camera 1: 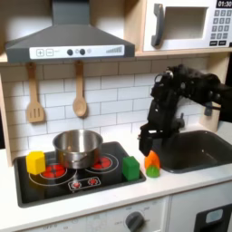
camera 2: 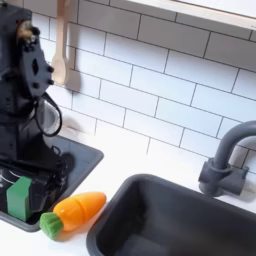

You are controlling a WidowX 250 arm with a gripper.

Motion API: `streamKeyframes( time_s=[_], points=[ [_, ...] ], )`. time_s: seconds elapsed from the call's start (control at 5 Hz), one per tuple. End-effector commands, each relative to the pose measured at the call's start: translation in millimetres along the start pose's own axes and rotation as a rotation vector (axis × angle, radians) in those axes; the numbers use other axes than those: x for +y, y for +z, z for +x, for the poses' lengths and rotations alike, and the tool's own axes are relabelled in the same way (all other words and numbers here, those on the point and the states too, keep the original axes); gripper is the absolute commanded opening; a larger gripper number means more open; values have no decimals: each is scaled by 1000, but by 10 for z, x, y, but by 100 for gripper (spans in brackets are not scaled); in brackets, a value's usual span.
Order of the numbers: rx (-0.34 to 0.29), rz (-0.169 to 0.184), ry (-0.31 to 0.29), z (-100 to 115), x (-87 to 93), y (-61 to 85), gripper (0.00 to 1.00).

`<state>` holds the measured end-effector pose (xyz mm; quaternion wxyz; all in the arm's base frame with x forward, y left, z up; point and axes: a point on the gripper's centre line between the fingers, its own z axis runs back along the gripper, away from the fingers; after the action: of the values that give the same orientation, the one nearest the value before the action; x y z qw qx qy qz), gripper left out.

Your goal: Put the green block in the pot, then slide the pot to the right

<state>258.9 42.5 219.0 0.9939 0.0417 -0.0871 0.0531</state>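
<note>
My gripper [camera 1: 148, 136]: above the stovetop's right edge — jaw state I cannot tell.
Green block [camera 1: 131, 167]: stovetop's front-right corner.
Pot [camera 1: 78, 147]: stovetop's centre, rear.

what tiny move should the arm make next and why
Probably lower the gripper toward the green block and close on it. In the first exterior view the block sits on the stovetop's right edge, outside the pot, with the gripper hanging above and to the right of it.

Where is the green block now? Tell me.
In the first exterior view, the green block sits at the stovetop's right edge, just left of the toy carrot, right of the pot.
</note>
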Motion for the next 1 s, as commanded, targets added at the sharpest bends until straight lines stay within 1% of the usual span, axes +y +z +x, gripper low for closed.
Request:
streamKeyframes(
  time_s=[0.0,0.4,0.6,0.8],
  points=[
    [1,18,14,256,46,-92,100],
    [17,37,20,311,158,-178,100],
    [32,41,27,361,187,-245,100],
    [51,34,24,413,200,-341,100]
  ],
)
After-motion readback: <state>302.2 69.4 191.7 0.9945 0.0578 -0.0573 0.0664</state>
